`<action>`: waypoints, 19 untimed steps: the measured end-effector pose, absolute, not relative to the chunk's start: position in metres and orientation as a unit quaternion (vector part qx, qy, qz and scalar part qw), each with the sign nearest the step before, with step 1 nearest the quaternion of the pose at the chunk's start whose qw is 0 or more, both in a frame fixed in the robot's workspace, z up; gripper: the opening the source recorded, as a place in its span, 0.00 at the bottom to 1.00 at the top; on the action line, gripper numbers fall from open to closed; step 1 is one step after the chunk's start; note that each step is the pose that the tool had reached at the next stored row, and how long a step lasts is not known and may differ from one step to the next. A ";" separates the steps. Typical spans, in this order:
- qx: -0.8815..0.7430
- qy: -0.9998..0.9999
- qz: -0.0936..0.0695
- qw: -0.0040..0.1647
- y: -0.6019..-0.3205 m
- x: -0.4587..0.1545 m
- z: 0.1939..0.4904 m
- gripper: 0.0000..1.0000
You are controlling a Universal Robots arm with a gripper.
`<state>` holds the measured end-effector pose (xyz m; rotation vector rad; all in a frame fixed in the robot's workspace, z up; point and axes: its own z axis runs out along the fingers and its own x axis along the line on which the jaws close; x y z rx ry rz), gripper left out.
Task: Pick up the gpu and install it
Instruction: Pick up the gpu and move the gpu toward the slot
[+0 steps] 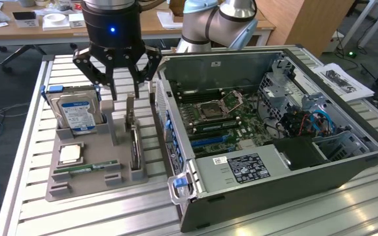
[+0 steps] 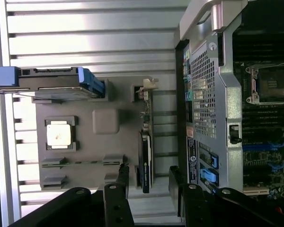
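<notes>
Grey plastic is doing the holding in the exterior view: a slotted tray [image 1: 84, 184] is keeping each part propped so that it can be taken from above. The gpu [image 1: 134, 145] is standing on edge in its slot, just beside the open computer case [image 1: 346, 162]. The gripper [image 1: 122, 93] is hovering over it with fingers spread apart, gripping nothing. Also sitting in the tray are one hard drive [image 1: 76, 114] leaning upright, one processor chip [image 1: 71, 153] lying flat and one memory stick [image 1: 87, 168].

In the wrist view the gripper [image 2: 149, 189] is showing two dark fingertips [image 2: 119, 182] standing apart. The gpu [image 2: 146, 158] is lying in line with the gap between them and untouched, likely so that they can straddle the thin card. One hard drive [image 2: 57, 85], one chip [image 2: 60, 135], one tray [image 2: 106, 120] and one case [image 2: 206, 80] are showing here too.
</notes>
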<state>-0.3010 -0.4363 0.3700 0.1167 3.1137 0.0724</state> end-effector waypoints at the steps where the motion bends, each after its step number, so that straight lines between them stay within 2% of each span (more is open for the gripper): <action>1: 0.037 0.999 0.023 0.012 -0.436 -0.301 0.369 0.47; 19: 0.037 0.999 0.026 0.012 -0.436 -0.301 0.343 0.47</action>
